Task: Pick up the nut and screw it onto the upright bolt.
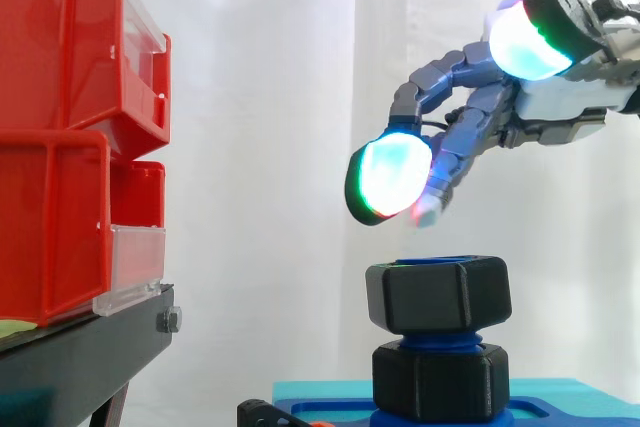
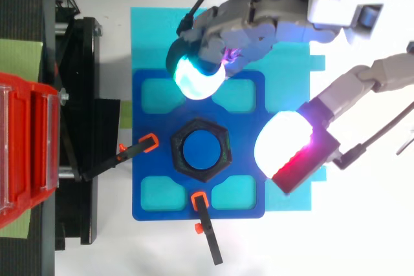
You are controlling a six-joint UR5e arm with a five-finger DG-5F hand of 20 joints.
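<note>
a: where is the nut sitting?
b: on the bolt, on a blue plate over the white worktop; bins are standing left, before a curtain.
a: fingers?
b: hanging spread above it, gripping nothing.

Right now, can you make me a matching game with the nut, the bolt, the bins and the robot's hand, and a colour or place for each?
Things:
1 nut
2 bolt
3 bins
4 hand

Clues:
A red, stacked at the left
B open, higher than the nut
C blue, upright
D black, on the bolt

Pairs: 1-D, 2-C, 3-A, 4-B
</note>
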